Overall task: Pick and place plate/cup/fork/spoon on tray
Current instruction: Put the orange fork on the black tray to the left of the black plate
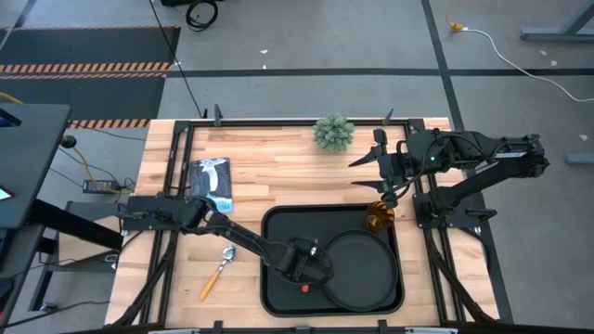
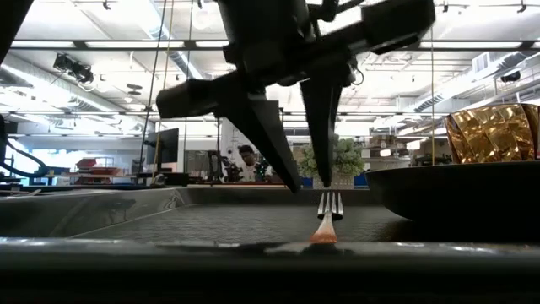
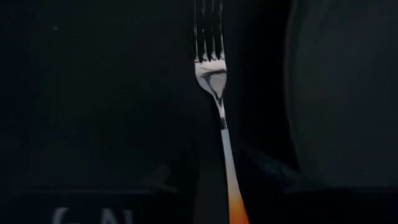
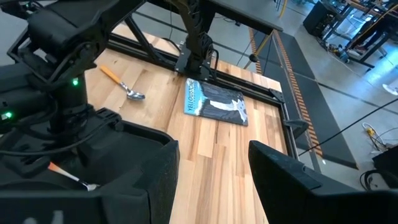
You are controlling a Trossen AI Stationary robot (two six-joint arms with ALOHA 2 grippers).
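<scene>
Robotics lab: hazard-striped floor mat [image 1: 88, 67], exposed ceiling ducts [image 2: 472, 80], workstations.

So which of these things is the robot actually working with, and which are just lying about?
Part of the job:
tray
plate, on the tray
cup, on the tray
fork, on the tray
spoon, on the table

Just lying about:
small green plant
blue and black packet

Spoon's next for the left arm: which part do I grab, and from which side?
Grip the spoon on its orange handle, near the middle, coming straight down with the fingers across it. It lies flat on bare wood left of the tray, bowl toward the tray, with nothing beside it. The thin handle likely seats better than the rounded bowl.
</scene>
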